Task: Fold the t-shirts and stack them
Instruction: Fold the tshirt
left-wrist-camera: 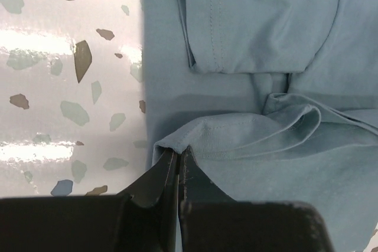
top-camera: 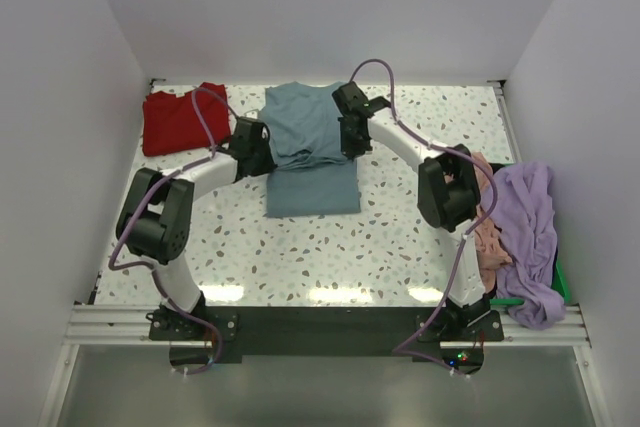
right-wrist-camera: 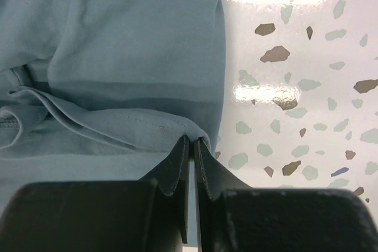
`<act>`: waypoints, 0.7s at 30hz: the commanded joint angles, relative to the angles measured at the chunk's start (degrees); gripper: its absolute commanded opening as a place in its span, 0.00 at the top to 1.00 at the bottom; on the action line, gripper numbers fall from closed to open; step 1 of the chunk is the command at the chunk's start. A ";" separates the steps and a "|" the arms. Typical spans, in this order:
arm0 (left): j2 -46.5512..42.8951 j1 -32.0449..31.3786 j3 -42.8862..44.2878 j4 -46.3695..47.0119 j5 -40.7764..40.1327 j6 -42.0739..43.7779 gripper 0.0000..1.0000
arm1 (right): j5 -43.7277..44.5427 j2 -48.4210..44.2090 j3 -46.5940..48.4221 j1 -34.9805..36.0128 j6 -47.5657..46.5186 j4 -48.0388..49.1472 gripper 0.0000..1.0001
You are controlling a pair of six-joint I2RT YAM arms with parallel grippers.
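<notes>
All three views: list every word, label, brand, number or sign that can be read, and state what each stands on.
None can be read.
The slate-blue t-shirt, red t-shirt, lavender t-shirt and salmon-pink t-shirt are plain, with no print or tag showing.
The speckled table, left gripper and right gripper show no lettering.

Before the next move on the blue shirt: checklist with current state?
1. Left claw shut on the blue shirt, at its left fold edge: ok.
2. Right claw shut on the right fold edge: ok.
3. Cloth layers caught in each claw: cannot tell.
4. Near half of the blue shirt lying flat: ok.
5. Red shirt apart from the blue shirt, far left: ok.
6. Lavender shirt and pink shirt out of the way, heaped at the right edge: ok.
</notes>
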 commanded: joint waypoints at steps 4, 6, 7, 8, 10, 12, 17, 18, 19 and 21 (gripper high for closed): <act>2.79 2.13 4.37 3.12 1.67 0.05 0.91 | 0.35 1.23 4.65 -1.06 -1.08 -0.87 0.99; 2.88 3.01 4.73 2.68 1.84 -0.65 0.70 | 0.09 1.49 6.05 -1.41 -0.99 -1.75 0.83; 2.53 3.27 4.82 2.85 1.67 -0.92 0.47 | 0.00 1.23 6.41 -1.50 -1.08 -2.19 0.66; 1.22 3.53 4.90 2.94 1.41 -0.92 0.38 | -0.17 0.88 6.76 -1.50 -1.34 -2.37 0.60; -0.19 3.45 4.99 2.85 0.26 -0.04 0.18 | -0.17 0.18 7.64 -1.68 -1.96 -2.98 0.48; -2.47 3.54 4.91 2.50 0.17 0.83 0.14 | 0.00 -1.14 8.34 -1.59 -2.40 -3.51 0.43; -7.65 3.54 1.57 2.59 2.28 2.51 0.14 | -1.75 -5.35 5.10 -1.68 -2.49 -2.99 0.39; -8.45 3.54 0.61 2.94 2.46 2.94 0.14 | -2.89 -7.19 2.92 -1.68 -2.31 -2.72 0.39; -9.33 3.54 -1.66 3.38 3.68 3.03 0.16 | -3.59 -8.08 1.59 -1.59 -2.22 -2.02 0.39; -11.35 3.45 -5.00 4.43 5.52 3.04 0.18 | -5.26 -10.88 -2.35 -1.68 -1.61 -1.41 0.39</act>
